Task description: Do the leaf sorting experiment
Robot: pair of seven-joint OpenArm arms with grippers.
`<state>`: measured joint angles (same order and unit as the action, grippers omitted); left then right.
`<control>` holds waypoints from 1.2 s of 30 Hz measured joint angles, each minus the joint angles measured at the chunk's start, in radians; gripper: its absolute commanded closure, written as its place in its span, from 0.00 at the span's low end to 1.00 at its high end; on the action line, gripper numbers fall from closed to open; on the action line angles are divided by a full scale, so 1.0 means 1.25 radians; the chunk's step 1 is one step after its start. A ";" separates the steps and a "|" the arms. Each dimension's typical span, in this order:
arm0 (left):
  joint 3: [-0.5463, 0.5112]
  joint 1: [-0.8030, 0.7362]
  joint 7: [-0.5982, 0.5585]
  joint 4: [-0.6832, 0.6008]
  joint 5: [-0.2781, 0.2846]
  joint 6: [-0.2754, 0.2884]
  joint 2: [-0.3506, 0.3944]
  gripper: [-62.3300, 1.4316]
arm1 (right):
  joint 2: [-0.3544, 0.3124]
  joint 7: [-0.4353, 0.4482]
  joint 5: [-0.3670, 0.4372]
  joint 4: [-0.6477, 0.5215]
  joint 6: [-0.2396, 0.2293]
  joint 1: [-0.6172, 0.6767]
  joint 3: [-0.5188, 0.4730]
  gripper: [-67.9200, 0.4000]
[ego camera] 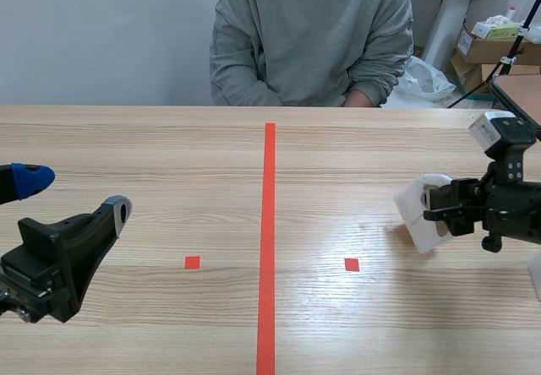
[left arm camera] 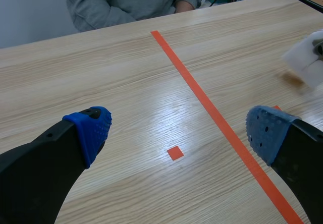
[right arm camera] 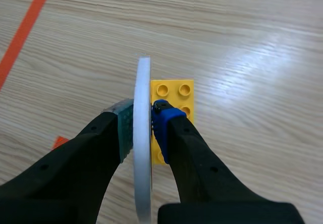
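My right gripper (right arm camera: 144, 119) is shut on a thin white board (right arm camera: 144, 158) seen edge-on, held upright above the table. A yellow studded brick plate (right arm camera: 175, 95) lies flat against the board's side, under the blue pad. In the scene view the white board (ego camera: 416, 208) hangs just above the wood right of the red tape line, in the right gripper (ego camera: 439, 208). It shows as a pale blur (left arm camera: 304, 62) far ahead of my left gripper. My left gripper (ego camera: 76, 193) (left arm camera: 176, 128) stands wide open and empty over the table's left half. No leaves are in sight.
A person in a grey sweatshirt (ego camera: 313, 37) sits across the table, one hand (ego camera: 359, 98) at the far edge. Cardboard boxes (ego camera: 490, 46) and a tripod stand behind at the right. Part of a white thing (ego camera: 536, 275) shows at the right edge.
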<state>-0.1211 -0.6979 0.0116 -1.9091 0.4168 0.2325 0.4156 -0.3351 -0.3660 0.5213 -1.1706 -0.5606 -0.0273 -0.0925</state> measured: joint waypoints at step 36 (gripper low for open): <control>0.000 0.000 0.000 0.000 0.000 0.000 0.000 0.08 | 0.000 -0.014 -0.003 0.000 0.041 0.089 -0.160 0.15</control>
<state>-0.1211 -0.6979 0.0116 -1.9091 0.4168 0.2325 0.4156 -0.3351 -0.3832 0.5175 -1.1706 -0.5095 0.0845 -0.2924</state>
